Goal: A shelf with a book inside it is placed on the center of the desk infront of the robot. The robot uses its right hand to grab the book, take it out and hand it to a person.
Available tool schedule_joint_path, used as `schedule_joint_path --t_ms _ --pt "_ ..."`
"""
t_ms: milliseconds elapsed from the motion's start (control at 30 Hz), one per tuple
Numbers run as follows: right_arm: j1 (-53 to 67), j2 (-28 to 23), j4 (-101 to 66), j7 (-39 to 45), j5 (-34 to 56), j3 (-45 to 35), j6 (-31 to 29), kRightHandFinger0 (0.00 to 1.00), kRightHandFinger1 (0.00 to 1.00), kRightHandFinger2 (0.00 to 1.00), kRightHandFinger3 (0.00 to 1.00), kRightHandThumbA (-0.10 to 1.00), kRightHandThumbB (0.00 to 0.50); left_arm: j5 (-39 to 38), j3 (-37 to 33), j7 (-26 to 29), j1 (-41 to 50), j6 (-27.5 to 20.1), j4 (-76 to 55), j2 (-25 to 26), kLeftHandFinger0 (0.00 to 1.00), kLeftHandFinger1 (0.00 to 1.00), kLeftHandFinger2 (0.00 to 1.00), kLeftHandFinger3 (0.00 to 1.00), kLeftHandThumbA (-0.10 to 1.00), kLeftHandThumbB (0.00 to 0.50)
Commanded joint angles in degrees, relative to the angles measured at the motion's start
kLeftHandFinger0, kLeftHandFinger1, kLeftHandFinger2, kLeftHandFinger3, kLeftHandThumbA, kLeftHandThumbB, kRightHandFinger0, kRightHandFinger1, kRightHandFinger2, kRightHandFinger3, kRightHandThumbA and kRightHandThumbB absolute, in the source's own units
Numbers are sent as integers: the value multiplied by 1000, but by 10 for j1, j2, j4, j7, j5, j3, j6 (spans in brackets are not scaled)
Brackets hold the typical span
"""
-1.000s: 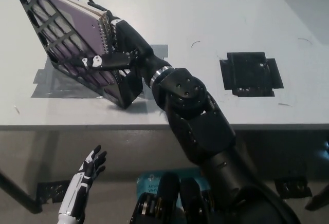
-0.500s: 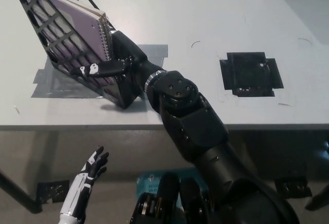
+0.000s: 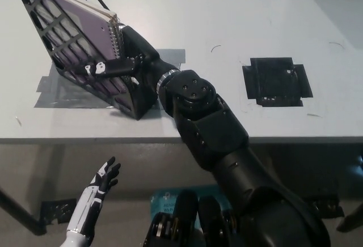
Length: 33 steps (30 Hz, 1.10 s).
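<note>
Your right robot hand (image 3: 116,64) is reached into the open side of the black lattice shelf (image 3: 57,43), which stands tilted at the upper left of the white tabletop (image 3: 227,20), set on strips of grey tape (image 3: 51,91). The book (image 3: 85,32), a spiral-bound notebook with a purple cover, sits inside the shelf, leaning with it, its wire spine facing your arm. You can see one black finger with a white tip laid across the lower part of the book's cover, while the rest of the hand presses against the spine edge; the fingers look wrapped around that edge, yet the shelf wall and the hand's own bulk hide enough that you cannot tell whether the hold is firm. The book is not out of the shelf. Your black forearm runs up from the bottom right, crossing the tabletop's front edge. To the right on the tabletop lies a square patch of black tape (image 3: 276,81), well apart from the shelf. Your left robot hand (image 3: 99,182) hangs below the tabletop edge at the lower left, fingers spread and holding nothing.
</note>
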Motion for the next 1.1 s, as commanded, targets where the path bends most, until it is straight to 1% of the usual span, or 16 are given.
schedule_joint_path --t_ms 0,167,367,467,500,567,600,633,667,700,733,833,867,933,967,1067 --pt "-50 15 0 7 2 -8 -31 1000 1000 1000 1000 1000 384 6 -2 -5 -10 1 -22 8 1000 1000 1000 1000 1000 290" --pt "-50 15 2 11 4 -10 -19 1000 1000 1000 1000 1000 376 9 -2 -5 -12 11 -29 9 1000 1000 1000 1000 1000 295" --pt "-54 17 33 12 9 -18 -36 1000 1000 1000 1000 1000 366 8 -2 -6 -16 5 -25 10 1000 1000 1000 1000 1000 271" --pt "-62 14 48 10 -2 -14 -42 1000 1000 1000 1000 1000 307 8 -2 -6 -16 8 -28 10 1000 1000 1000 1000 1000 266" --pt "-67 13 53 5 -9 -11 -40 1000 1000 1000 1000 1000 242 7 -2 -6 -16 8 -27 10 1000 1000 1000 1000 1000 266" --pt "-74 13 60 -35 -30 -5 -27 1000 1000 1000 1000 1000 214 4 -1 -7 -17 9 -26 10 1000 1000 1000 1000 1000 271" --pt "-79 13 69 -54 -44 1 -26 678 679 718 748 1000 124 5 -1 -7 -18 9 -26 11 1000 1000 1000 1000 1000 272" --pt "-85 13 79 -75 -60 9 -23 225 288 352 380 1000 35 6 -2 -7 -18 7 -26 11 1000 1000 1000 1000 1000 269" --pt "-86 14 80 -88 -69 12 -12 55 115 160 212 1000 7 7 -2 -6 -18 7 -25 12 1000 1000 1000 1000 1000 271" --pt "-86 16 79 -98 -73 13 -1 11 23 32 75 1000 13 8 -2 -6 -18 7 -25 12 1000 1000 1000 1000 1000 272" --pt "-86 19 79 -111 -76 12 9 0 1 1 3 1000 9 8 -2 -6 -18 7 -24 12 1000 1000 1000 1000 1000 276" --pt "-81 24 71 -122 -68 2 18 0 0 33 23 1000 2 9 -4 -7 -19 13 -28 12 1000 1000 1000 1000 1000 269" --pt "-79 26 69 -123 -65 -2 18 0 0 76 35 1000 0 9 -4 -7 -19 14 -28 12 1000 1000 1000 1000 1000 268" --pt "-78 28 67 -125 -61 -7 9 0 112 327 150 1000 0 6 -3 -7 -19 11 -26 12 1000 1000 1000 1000 1000 262" --pt "-75 28 61 -125 -60 -8 5 0 112 333 81 1000 12 7 -4 -7 -19 9 -25 12 1000 1000 1000 1000 1000 266" --pt "-70 30 43 -128 -58 -13 7 0 91 313 37 1000 25 7 -4 -7 -19 10 -25 12 1000 1000 1000 1000 1000 265"
